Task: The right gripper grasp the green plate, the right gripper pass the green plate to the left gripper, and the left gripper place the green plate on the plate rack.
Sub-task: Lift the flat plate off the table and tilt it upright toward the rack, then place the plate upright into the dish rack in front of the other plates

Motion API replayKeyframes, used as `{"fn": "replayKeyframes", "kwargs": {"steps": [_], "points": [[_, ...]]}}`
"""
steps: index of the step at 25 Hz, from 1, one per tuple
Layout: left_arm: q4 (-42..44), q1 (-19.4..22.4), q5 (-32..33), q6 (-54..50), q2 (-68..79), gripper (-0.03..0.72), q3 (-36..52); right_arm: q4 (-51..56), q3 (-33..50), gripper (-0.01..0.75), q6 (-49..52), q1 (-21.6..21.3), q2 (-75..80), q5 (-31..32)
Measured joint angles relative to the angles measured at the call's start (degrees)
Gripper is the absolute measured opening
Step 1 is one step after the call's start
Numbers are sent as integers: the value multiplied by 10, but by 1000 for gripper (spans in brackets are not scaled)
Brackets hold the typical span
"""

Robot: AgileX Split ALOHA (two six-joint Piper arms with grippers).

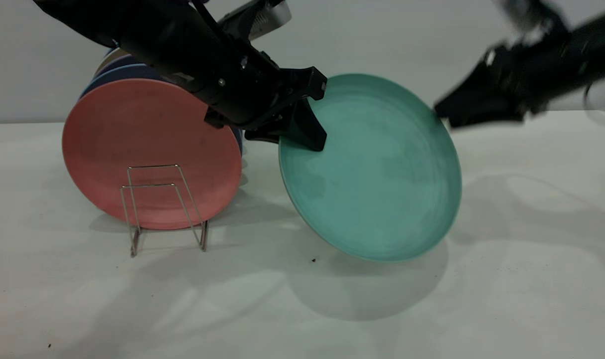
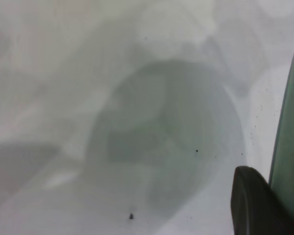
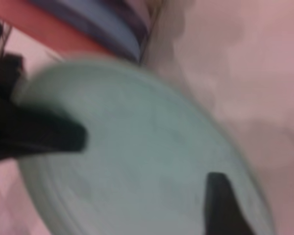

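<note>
The round, matte green plate [image 1: 377, 169] hangs tilted above the tabletop [image 1: 507, 299], right of the plate rack [image 1: 163, 209]. The left tool [image 1: 302, 124] is clamped on its upper rim. The right tool [image 1: 449, 112] is just beside its right edge; it is open.

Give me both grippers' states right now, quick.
Left gripper: shut on the green plate, clamping its upper-left rim, plate off the table.
Right gripper: just off the plate's upper-right edge; open.
</note>
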Motion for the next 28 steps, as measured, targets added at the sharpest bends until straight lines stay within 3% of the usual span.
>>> {"fn": "replayKeyframes", "kwargs": {"steps": [3,6,9,13,17,23,28], "points": [[3,10,10,48,-10,97,0,-2,0,583,14,-23,-69,15],[20,38,43,112,-33,97,0,-25,0,619,48,-44,-142,66],[51,79,104,169,-70,97,0,-69,0,579,98,-49,-215,117],[69,147,176,237,-121,97,0,-159,24,503,159,-29,-305,130],[74,204,234,353,-168,97,0,-214,88,482,200,-4,-392,138],[93,257,252,493,-215,97,0,-263,234,482,242,1,-536,140],[207,269,251,520,-221,97,0,-337,341,482,318,1,-665,144]]}}
